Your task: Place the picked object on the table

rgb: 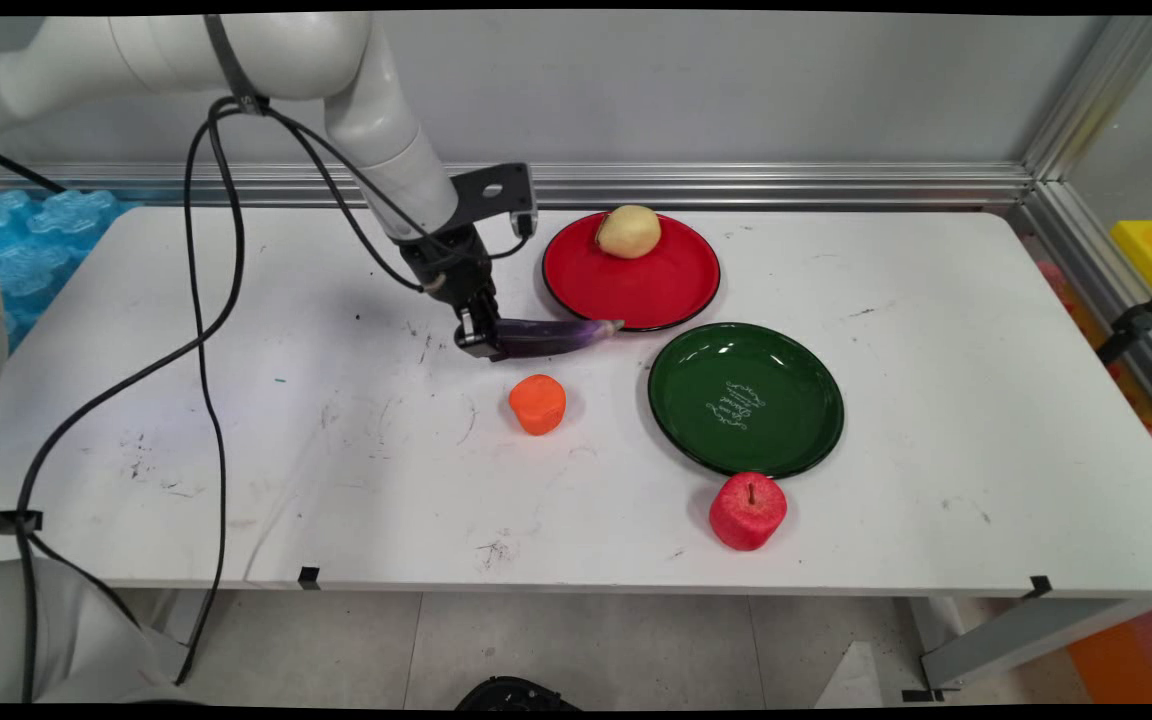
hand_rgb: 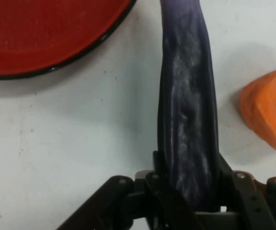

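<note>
Nearest us from the green plate (rgb: 808, 432), a red apple (rgb: 747, 511) sits; beyond the plate's left we find the gripper (rgb: 477, 338) clamped on a purple eggplant's (rgb: 551, 336) end beside an orange piece (rgb: 537, 404). We judge the eggplant light, smooth, slippery, so a mid-body grip looks safer. Farther back, its tip meets the red plate (rgb: 626, 290) carrying a potato (rgb: 628, 231).

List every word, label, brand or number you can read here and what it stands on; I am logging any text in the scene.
Green plate: white decorative lettering in its middle, too small to read.
Red plate, potato, orange piece, red apple: no text visible.
Purple eggplant held in the end effector: no text visible.
No brand lettering shows on the arm in either view.
</note>
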`<state>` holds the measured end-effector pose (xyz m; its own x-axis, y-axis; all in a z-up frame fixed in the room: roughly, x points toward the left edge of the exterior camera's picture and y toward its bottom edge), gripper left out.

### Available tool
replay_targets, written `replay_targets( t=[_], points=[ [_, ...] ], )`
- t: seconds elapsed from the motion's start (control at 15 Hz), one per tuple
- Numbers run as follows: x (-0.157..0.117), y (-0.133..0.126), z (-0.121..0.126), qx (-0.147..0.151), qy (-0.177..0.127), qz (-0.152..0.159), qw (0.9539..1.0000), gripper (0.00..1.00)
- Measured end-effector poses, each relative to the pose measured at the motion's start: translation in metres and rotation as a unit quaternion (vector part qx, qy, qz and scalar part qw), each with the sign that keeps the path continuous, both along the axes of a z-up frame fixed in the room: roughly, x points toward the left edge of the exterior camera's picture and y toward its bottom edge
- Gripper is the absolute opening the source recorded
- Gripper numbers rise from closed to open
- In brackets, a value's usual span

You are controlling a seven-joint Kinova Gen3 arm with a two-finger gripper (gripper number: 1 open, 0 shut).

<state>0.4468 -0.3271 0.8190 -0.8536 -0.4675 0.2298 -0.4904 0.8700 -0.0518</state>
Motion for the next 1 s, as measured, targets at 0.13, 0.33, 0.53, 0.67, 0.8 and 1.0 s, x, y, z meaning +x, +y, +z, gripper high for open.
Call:
replay_targets(
  t=[0.13,0.33,0.53,0.67,0.8,1.0],
  points=[
    [0.002,-0.002,-0.006,-0.001,0.001,-0.007,1.0,0.0],
    [0.005,-0.004,-0.016,-0.003,0.006,-0.018,0.9998,0.0],
    [0.006,-0.007,-0.022,-0.003,0.011,-0.026,0.9996,0.0],
    [0.008,-0.008,-0.028,-0.002,0.016,-0.032,0.9994,0.0],
    [0.008,-0.008,-0.032,0.0,0.02,-0.036,0.9991,0.0],
    [0.008,-0.009,-0.036,0.002,0.026,-0.043,0.9987,1.0]
  ],
)
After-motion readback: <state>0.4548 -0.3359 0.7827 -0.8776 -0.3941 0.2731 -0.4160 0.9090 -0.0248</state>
